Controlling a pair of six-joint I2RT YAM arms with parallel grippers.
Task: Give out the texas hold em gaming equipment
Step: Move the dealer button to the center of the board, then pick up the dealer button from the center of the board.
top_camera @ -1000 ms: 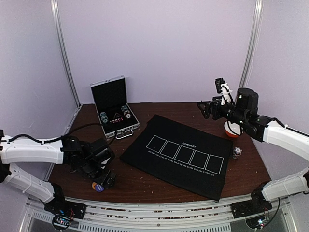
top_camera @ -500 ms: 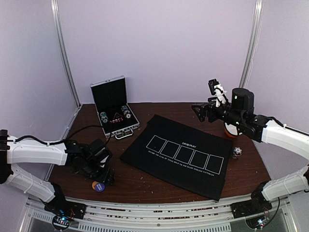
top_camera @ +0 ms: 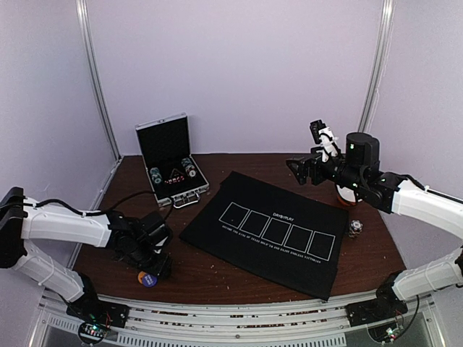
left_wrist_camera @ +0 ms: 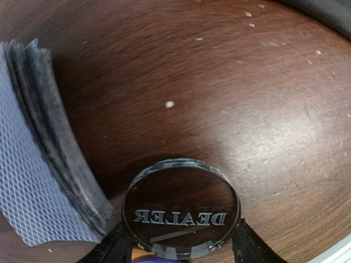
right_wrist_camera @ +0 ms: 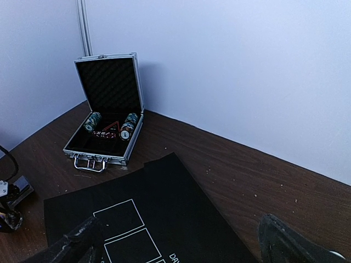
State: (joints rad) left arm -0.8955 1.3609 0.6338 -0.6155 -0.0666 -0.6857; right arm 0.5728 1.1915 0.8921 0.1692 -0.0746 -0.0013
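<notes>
A clear dark round button (left_wrist_camera: 181, 211) marked DEALER lies on the wooden table, and my left gripper (left_wrist_camera: 181, 249) is shut on it, a finger pressing on each side. Orange and purple show under its near edge (left_wrist_camera: 143, 256). A stack of blue-grey-backed playing cards (left_wrist_camera: 38, 164) lies just left of the button. From above, my left gripper (top_camera: 156, 267) is low at the near left, beside an orange and purple button (top_camera: 147, 279). My right gripper (top_camera: 302, 169) hangs open in the air over the mat's far right corner, its jaws (right_wrist_camera: 175, 246) wide apart with nothing between them.
A black mat (top_camera: 268, 231) with five white rectangles covers the table's middle. An open aluminium case (top_camera: 172, 170) with rolls of striped chips (right_wrist_camera: 129, 126) stands at the back left. An orange-and-white bowl (top_camera: 347, 198) and a small glinting object (top_camera: 354, 228) sit at the right.
My left gripper's jaws have come together around the dealer button. The right arm has swung a little to the left, its jaws still wide.
</notes>
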